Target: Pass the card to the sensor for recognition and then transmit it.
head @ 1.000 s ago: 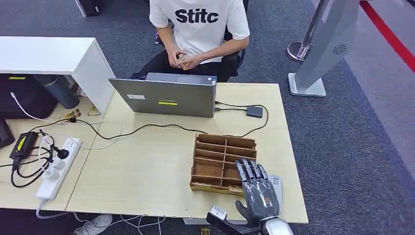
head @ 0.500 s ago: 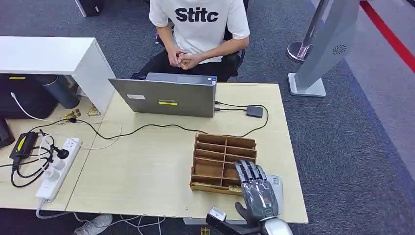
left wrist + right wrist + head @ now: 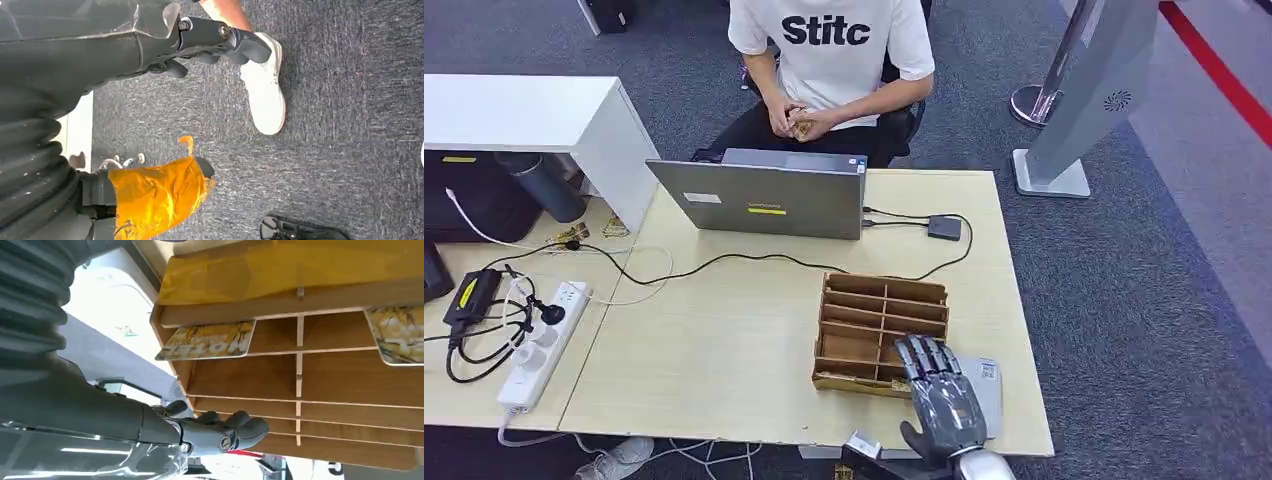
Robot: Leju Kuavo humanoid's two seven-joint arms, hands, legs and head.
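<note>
Two gold patterned cards [image 3: 207, 340] [image 3: 400, 335] lie in slots of the wooden organizer [image 3: 879, 320] [image 3: 300, 380] on the desk. My right hand [image 3: 944, 400] [image 3: 220, 432] hovers at the organizer's near right corner with its fingers stretched toward the slots, holding nothing. Under and beside it lies a flat grey device [image 3: 986, 385]. A small dark box [image 3: 943, 228] is wired to the laptop [image 3: 764, 195]. My left hand [image 3: 220, 37] hangs over the carpet and holds nothing.
A person in a white shirt [image 3: 829, 45] sits behind the laptop with hands together. A power strip [image 3: 544, 340] and cables lie on the left desk. A grey stand [image 3: 1074, 110] is at the right. A white shoe [image 3: 265, 90] rests on the carpet.
My right hand has moved only slightly, still at the organizer's front slots, uncovering more of the grey device. The person and the desk's things have not moved.
</note>
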